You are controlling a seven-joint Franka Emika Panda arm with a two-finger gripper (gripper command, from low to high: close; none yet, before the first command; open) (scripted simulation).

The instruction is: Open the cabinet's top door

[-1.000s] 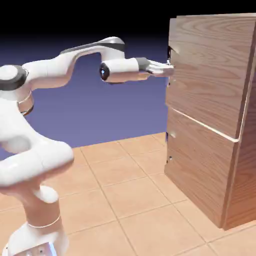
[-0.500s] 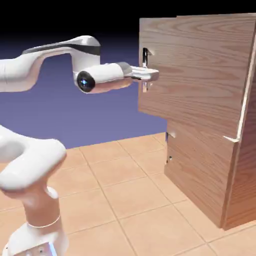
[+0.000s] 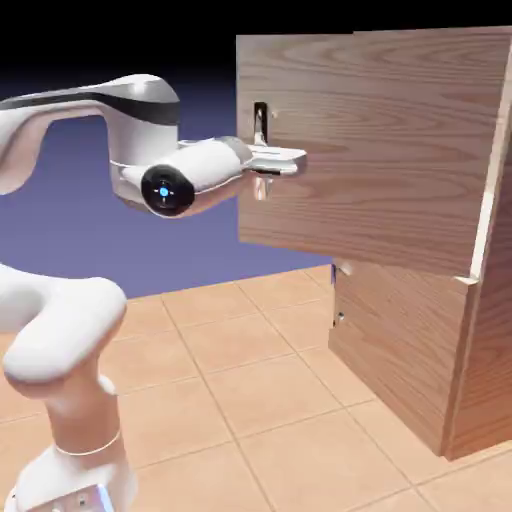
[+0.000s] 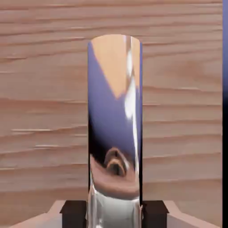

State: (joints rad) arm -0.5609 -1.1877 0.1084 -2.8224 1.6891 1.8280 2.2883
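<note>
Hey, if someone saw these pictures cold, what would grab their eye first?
The tall light-brown wood-grain cabinet fills the exterior view's right, its upper wood-grain door panel swung out. At that door's edge, the white arm's two-finger gripper is shut on the small shiny vertical metal handle, which looms mid-frame in the hand view.

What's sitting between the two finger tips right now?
The top door's metal handle fills the gap between the finger tips in the hand view; the gripper is shut on it, wood grain behind.
</note>
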